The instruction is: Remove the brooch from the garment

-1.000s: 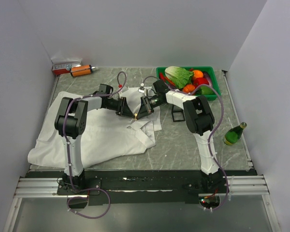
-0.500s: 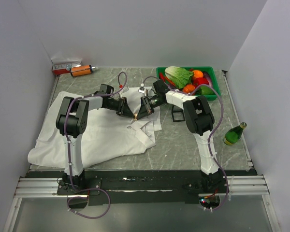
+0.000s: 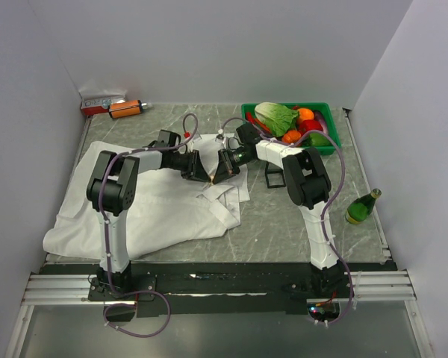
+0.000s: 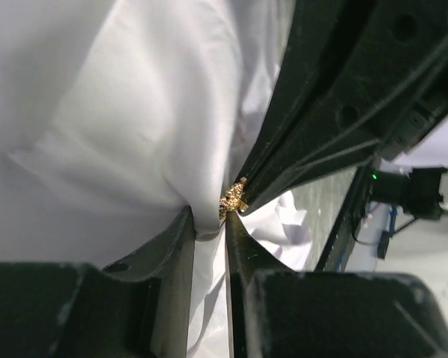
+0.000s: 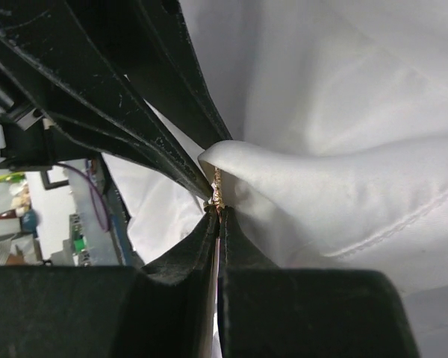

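Observation:
A white shirt [image 3: 149, 205] lies spread on the grey table. The tiny gold brooch [image 3: 210, 180] sits on a raised fold of it between the two grippers. In the left wrist view the brooch [image 4: 232, 200] shows just past my left gripper [image 4: 207, 221], whose jaws are shut on a pinch of white shirt cloth [image 4: 134, 134]. In the right wrist view my right gripper [image 5: 218, 212] is shut on the lower edge of the brooch [image 5: 217, 190], which stands edge-on against the cloth fold [image 5: 299, 186]. From above the left gripper [image 3: 202, 176] and right gripper [image 3: 216, 177] meet tip to tip.
A green tray [image 3: 325, 112] of vegetables stands at the back right. A green bottle [image 3: 362, 206] stands at the right. An orange object [image 3: 125, 109] and a red-and-white box [image 3: 101, 102] sit at the back left. A small black stand [image 3: 272, 175] is beside the right arm.
The left gripper has shifted slightly right, closing the gap to the right gripper at the brooch. The right arm has barely moved.

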Action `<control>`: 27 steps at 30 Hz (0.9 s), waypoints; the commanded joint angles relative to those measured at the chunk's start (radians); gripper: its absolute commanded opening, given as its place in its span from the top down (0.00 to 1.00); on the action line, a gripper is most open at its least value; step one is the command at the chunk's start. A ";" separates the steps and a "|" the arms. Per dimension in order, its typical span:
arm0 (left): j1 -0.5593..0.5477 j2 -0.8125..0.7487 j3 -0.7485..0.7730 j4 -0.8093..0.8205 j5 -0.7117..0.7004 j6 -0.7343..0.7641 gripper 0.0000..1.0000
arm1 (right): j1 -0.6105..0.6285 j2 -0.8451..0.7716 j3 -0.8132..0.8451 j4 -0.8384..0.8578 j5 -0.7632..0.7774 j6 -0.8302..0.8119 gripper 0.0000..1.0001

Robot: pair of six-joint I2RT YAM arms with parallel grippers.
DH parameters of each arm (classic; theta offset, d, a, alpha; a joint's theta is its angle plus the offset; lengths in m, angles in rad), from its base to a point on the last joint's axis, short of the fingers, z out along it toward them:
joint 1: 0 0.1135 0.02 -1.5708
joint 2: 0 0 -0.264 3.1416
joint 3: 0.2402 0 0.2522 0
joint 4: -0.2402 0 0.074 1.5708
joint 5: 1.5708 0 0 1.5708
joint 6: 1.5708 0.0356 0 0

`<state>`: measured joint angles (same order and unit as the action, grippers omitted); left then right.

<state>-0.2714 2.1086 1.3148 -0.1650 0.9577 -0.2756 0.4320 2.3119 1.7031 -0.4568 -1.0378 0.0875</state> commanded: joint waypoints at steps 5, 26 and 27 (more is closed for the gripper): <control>-0.061 -0.045 0.066 -0.060 -0.393 -0.108 0.86 | 0.068 -0.072 0.061 0.015 -0.099 0.031 1.00; 0.093 -0.159 0.038 -0.147 0.153 0.247 0.47 | 0.011 -0.080 0.013 0.102 -0.157 0.113 1.00; 0.087 -0.159 0.018 -0.124 0.151 0.231 0.48 | 0.011 -0.086 0.007 0.107 -0.157 0.110 1.00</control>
<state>-0.1577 1.9827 1.3643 -0.3264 0.9901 -0.0803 0.4446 2.3058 1.7035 -0.4007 -1.1507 0.1825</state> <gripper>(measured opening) 0.524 0.049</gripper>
